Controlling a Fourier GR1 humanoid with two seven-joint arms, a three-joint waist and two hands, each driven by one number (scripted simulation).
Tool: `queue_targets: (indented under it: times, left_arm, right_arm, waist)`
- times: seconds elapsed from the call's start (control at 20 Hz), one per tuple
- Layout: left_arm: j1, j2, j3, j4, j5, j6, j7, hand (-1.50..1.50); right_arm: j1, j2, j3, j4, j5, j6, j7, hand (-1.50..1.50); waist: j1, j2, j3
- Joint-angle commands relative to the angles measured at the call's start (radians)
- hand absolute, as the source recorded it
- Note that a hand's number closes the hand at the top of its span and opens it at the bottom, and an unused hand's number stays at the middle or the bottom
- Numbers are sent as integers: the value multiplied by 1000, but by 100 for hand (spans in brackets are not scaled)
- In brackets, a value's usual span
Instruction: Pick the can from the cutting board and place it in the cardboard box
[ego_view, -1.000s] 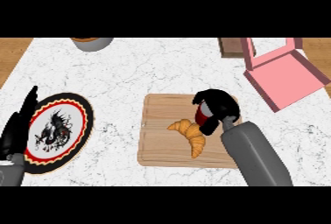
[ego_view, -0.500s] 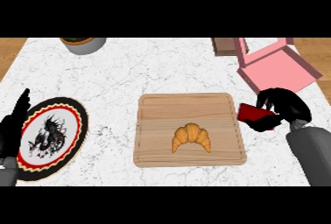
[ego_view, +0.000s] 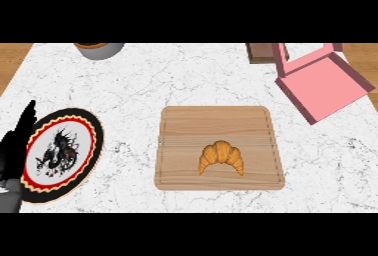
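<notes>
Can absent from cutting board (ego_view: 218, 125), likely transfer step; left hand (ego_view: 15, 150), 9 o'clock, fingers straight, empty; next: release into pink box (ego_view: 325, 85), 2 o'clock.

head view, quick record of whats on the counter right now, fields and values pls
counter: white marbled top
cutting board: wooden, at the centre
croissant: lying on the cutting board, toward its near edge
can: not visible anywhere
cardboard box: pink, upper right, set at an angle
plate: black and red patterned, at the left
plant pot: grey, cut off at the top left
left hand: open, resting at the left edge by the plate
right hand: not in view
</notes>
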Motion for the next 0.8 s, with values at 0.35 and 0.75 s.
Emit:
queue_targets:
  times: [0.35, 0.75]
  left_arm:
    - [-22, 0, 8, 34, -5, -16, -35, 0]
    - [-66, -15, -14, 0, -26, -25, 39, 0]
  right_arm:
    - [-139, -91, -168, 192, -116, -149, -389, 150]
    - [-386, -86, -106, 271, -118, 69, -316, 150]
  waist:
    - [33, -3, -4]
    - [42, -2, -5]
